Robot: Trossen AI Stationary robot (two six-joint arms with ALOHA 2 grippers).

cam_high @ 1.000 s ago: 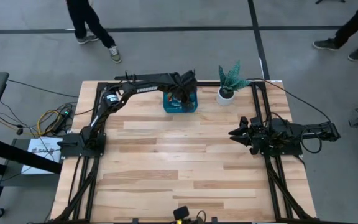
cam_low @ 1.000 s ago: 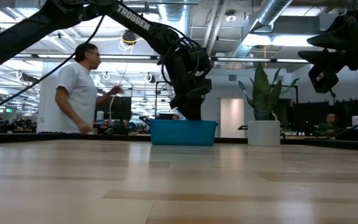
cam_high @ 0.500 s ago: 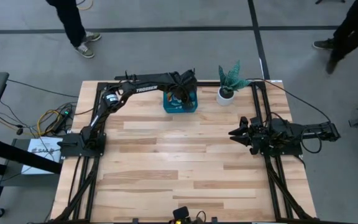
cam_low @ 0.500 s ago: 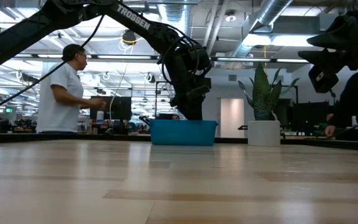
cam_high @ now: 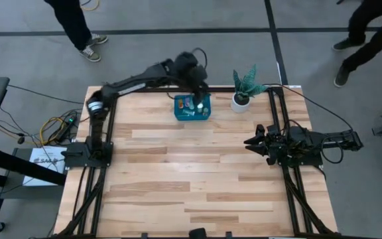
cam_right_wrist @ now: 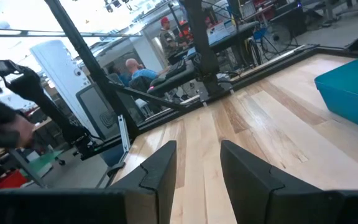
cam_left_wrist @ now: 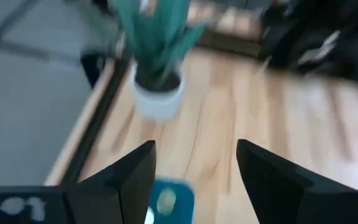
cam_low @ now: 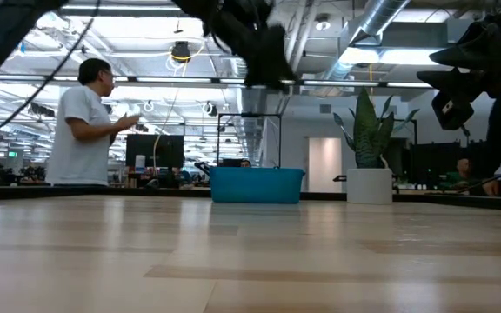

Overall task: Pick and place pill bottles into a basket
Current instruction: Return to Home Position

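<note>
**High view.** A light wooden plank desk [cam_high: 197, 172] carries a shallow rectangular teal-blue basket [cam_high: 176, 110] near its far edge, just beside a green-leaved plant in a white pot [cam_high: 242, 99]. Several small coloured pill bottles [cam_high: 199, 104] lie inside the basket. The left pincer [cam_high: 196, 86] hangs over the basket. The right pincer [cam_high: 251, 143] sits at the desk's right side, well apart from the basket.

**Low view.** The left pincer [cam_low: 268, 74] is high above the basket [cam_low: 257, 185], with open air between them. The plant [cam_low: 368, 130] stands to one side of the basket. A person in a white shirt [cam_low: 81, 130] stands in the room behind the desk.

**Left wrist view.** The two dark fingers [cam_left_wrist: 129, 180] are spread wide, with nothing between them. Through the gap shows a corner of the basket [cam_left_wrist: 182, 193] with one pale bottle in it. The white pot lies beyond.

**Right wrist view.** The fingers [cam_right_wrist: 160, 168] stand parted by a narrow gap and grip nothing. Bare desk shows between them, and a corner of the basket [cam_right_wrist: 347, 87] shows farther off.
</note>
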